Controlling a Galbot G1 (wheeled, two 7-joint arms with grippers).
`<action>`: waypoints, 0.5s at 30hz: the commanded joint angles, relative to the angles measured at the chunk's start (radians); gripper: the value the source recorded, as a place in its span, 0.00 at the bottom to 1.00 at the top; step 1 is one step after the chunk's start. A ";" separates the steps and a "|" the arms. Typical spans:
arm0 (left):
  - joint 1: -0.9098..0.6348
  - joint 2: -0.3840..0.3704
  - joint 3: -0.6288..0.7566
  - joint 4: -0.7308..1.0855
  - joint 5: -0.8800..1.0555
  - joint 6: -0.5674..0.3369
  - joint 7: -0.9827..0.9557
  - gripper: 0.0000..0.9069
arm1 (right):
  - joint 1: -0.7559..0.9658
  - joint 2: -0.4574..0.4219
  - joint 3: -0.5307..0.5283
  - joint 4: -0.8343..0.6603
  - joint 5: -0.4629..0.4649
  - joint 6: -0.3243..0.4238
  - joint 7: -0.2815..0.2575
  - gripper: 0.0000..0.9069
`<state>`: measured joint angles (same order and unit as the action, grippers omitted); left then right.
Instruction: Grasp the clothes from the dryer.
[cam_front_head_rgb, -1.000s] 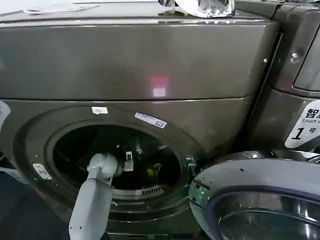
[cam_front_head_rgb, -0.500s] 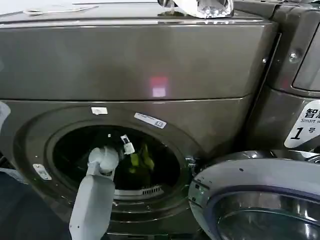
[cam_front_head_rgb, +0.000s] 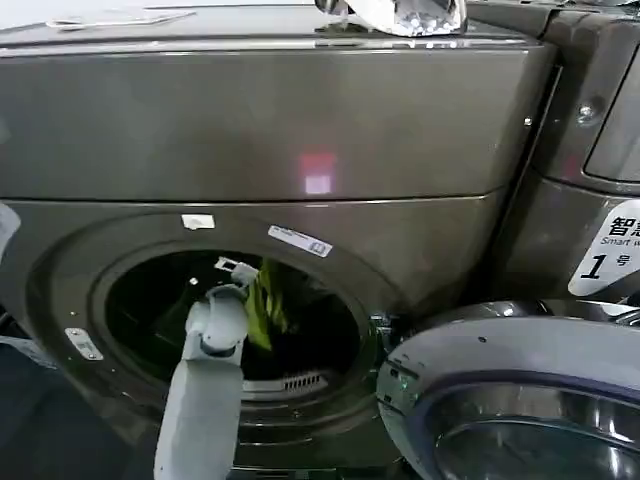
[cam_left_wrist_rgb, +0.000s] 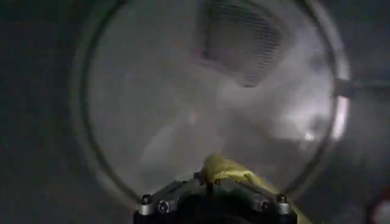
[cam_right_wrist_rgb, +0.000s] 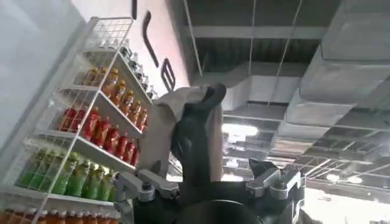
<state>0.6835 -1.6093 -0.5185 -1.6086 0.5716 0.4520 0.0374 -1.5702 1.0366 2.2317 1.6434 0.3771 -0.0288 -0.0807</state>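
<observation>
One garment held | my left hand (cam_front_head_rgb: 243, 272) sat in the dryer (cam_front_head_rgb: 300, 130) porthole, pinched on the yellow-green clothes (cam_front_head_rgb: 265, 305), which hung limp from it inside the drum | light, soft, slip-prone, best gripped at a bunched fold | right hand (cam_right_wrist_rgb: 210, 182) parked aloft, grip unclear

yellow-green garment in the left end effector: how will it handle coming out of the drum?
Probably floppy: the yellow-green garment hangs in loose folds from the left end effector. Likely light, since it is a small piece inside the dryer drum. Its trailing end may drag or snag on the porthole rim.
</observation>
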 joint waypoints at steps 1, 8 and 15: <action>0.012 -0.049 -0.001 -0.037 -0.250 0.060 -0.248 0.00 | -0.001 0.001 -0.002 0.002 0.016 0.002 -0.003 1.00; 0.018 -0.042 0.009 -0.062 -0.347 0.057 -0.199 0.00 | 0.006 0.000 0.004 0.016 0.022 -0.028 0.036 1.00; 0.026 -0.034 0.021 -0.060 -0.344 0.027 -0.158 0.00 | 0.002 0.007 -0.001 0.008 0.039 0.009 0.015 1.00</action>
<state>0.7063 -1.6091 -0.5027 -1.6590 0.3119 0.4847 -0.1145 -1.5707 1.0423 2.2324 1.6521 0.4039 -0.0300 -0.0695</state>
